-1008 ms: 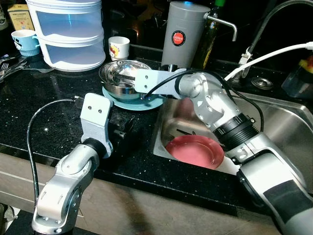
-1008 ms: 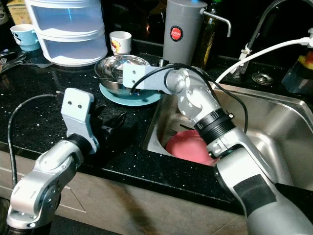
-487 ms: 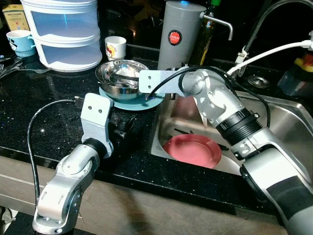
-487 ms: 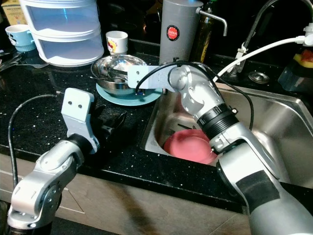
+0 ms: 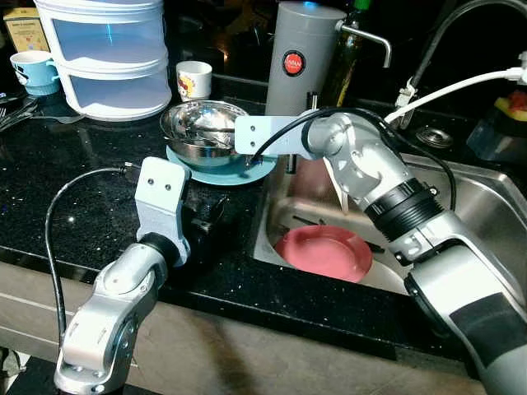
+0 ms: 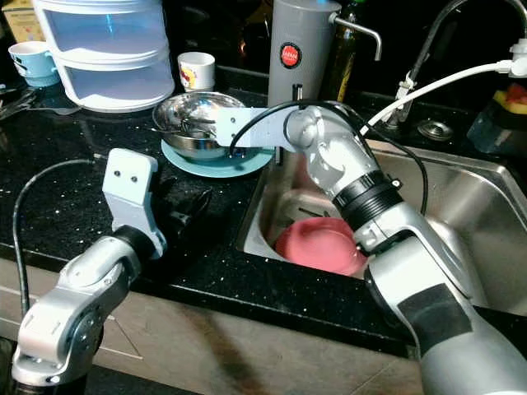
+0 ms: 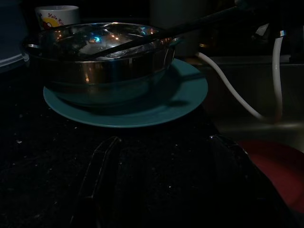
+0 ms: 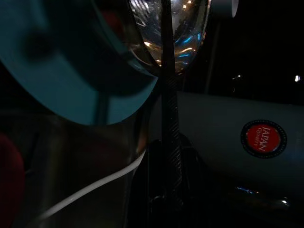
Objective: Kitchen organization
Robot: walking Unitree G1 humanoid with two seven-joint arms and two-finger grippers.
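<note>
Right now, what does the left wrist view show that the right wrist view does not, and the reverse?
Left wrist view: the left gripper, open, low over the black counter. Right wrist view: the grey canister with its round red label. Both: the steel bowl on the teal plate, the long black utensil in the right gripper reaching into the bowl, and the white hose.

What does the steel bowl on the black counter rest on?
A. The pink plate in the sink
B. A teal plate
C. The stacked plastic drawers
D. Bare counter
B. The steel bowl sits on the teal plate, whose rim shows all around the bowl's base on the counter; the pink plate lies apart, down in the sink.
</note>
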